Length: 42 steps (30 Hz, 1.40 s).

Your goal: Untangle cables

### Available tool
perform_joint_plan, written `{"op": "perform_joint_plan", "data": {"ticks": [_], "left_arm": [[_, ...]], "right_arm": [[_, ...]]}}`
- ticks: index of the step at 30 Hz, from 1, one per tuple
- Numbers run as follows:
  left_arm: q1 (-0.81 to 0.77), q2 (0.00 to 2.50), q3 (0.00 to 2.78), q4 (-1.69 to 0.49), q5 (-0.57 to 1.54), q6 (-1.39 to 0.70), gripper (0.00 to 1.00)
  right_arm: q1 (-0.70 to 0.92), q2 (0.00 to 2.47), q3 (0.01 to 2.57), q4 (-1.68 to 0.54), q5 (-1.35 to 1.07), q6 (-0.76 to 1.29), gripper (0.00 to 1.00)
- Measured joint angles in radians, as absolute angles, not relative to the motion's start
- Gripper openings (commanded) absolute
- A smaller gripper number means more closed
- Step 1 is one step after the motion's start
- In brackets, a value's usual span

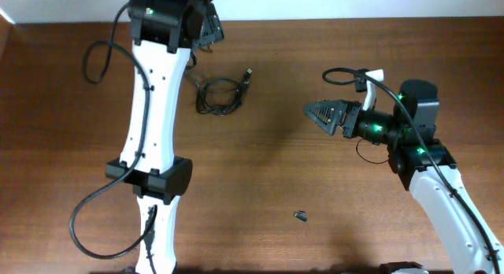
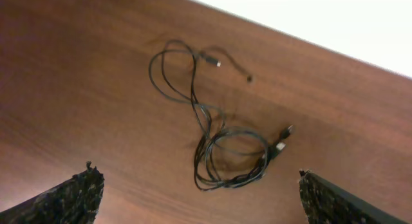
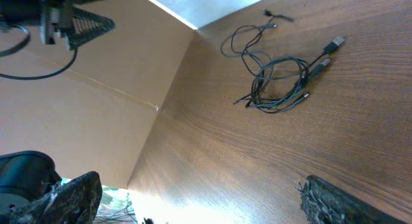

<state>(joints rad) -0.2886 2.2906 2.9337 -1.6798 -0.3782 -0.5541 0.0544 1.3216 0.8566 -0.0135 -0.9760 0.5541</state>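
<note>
Black cables [image 1: 220,94] lie loosely coiled, upper centre of frame, perhaps two cords. Left gripper [image 2: 196,176] and right gripper [image 3: 193,192] gape wide, empty.

The cables [image 1: 220,95] lie loosely coiled on the counter [image 1: 276,164], near the left hand [image 1: 209,27], apart from the right hand [image 1: 321,114].

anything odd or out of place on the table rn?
Two things. The cables lie in a tangled coil toward the far side, plug ends sticking out, with nothing holding them. A small dark loose piece sits alone near the front, well apart from them.
</note>
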Motion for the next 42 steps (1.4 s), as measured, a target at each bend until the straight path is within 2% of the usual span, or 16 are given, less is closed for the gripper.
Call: {"op": "perform_joint_plan", "data": {"ticks": [5, 42], "left_arm": [[-0.289, 2.291, 2.866, -1.68, -0.375, -0.554, 0.99], [-0.289, 2.291, 2.865, -1.68, -0.374, -0.554, 0.99]], "right_arm": [[0.054, 1.322, 0.857, -0.014, -0.966, 0.555, 0.99], [0.054, 1.322, 0.857, -0.078, -0.939, 0.555, 0.99]]}}
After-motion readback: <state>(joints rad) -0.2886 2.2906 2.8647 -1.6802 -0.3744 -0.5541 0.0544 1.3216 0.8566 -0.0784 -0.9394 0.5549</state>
